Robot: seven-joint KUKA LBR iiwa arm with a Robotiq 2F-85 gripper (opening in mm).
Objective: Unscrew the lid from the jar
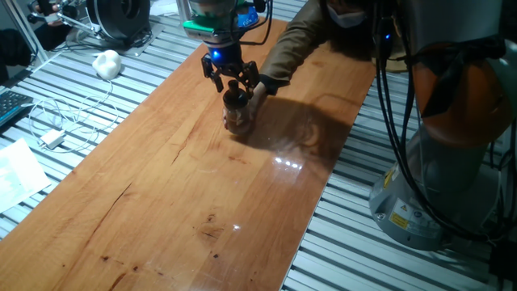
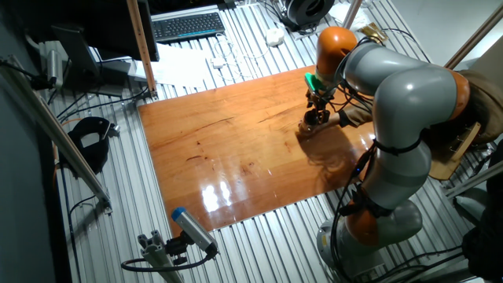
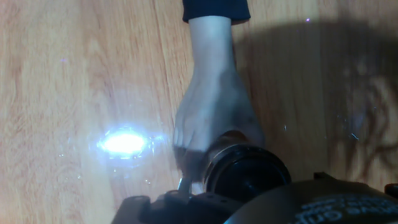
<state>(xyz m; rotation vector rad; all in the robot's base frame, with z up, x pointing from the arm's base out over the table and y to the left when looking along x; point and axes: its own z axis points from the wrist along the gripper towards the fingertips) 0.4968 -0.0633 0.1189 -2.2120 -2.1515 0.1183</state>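
Gripper [image 1: 233,79] is sitting over the lid [image 1: 235,91] w/ fingers spread around it; not actually clamping. Jar [image 1: 237,116] is standing on wooden table [image 1: 202,202], upper center of frame, w/ person's hand [image 3: 208,127] wrapping it.

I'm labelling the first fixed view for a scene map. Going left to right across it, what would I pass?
White power adapter with its cable → smooth, rounded white object → small brown glass jar under the gripper → person's sleeved arm → grey and orange robot base.
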